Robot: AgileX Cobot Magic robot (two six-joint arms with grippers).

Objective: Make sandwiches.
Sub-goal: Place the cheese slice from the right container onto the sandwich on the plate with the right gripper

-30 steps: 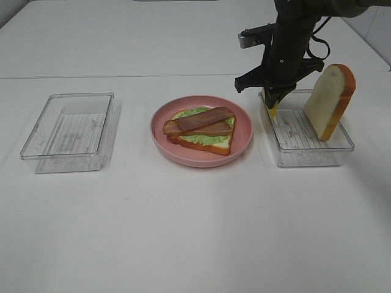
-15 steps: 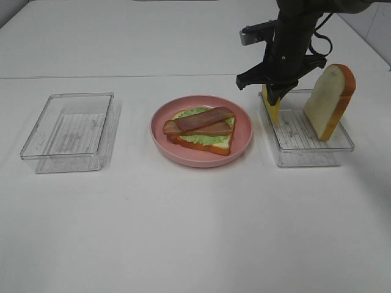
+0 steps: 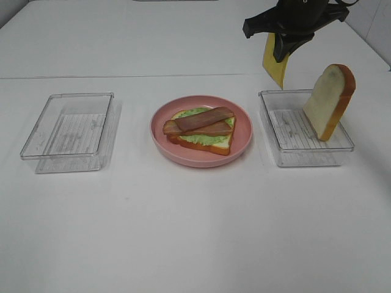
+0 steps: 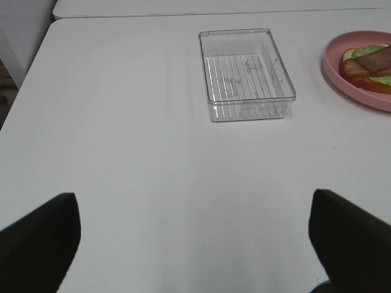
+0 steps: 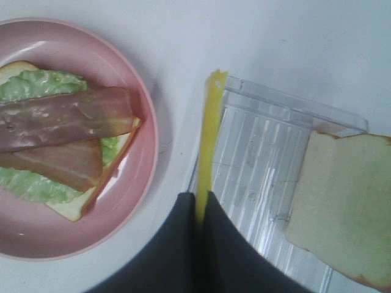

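Note:
On the pink plate (image 3: 201, 160) lies one stack (image 3: 201, 128): a white bread slice with lettuce and two bacon strips on top, also seen in the right wrist view (image 5: 61, 146). High above the right tray (image 3: 305, 160), my right gripper (image 3: 280, 46) is shut on the top edge of the yellow cheese slice (image 3: 274, 62), which hangs edge-down (image 5: 209, 140). A second bread slice (image 3: 330, 101) leans upright in that tray. My left gripper (image 4: 192, 198) stands open over bare table, well short of the left tray (image 4: 247, 73).
The empty clear left tray (image 3: 70, 125) sits on the white table to the left of the plate. A seam between two tabletops runs behind the trays. In the left wrist view the plate's rim (image 4: 342, 76) shows at the right edge.
My right gripper has risen with the cheese slice, lifting it out of the right tray to well above it. The left gripper has not moved.

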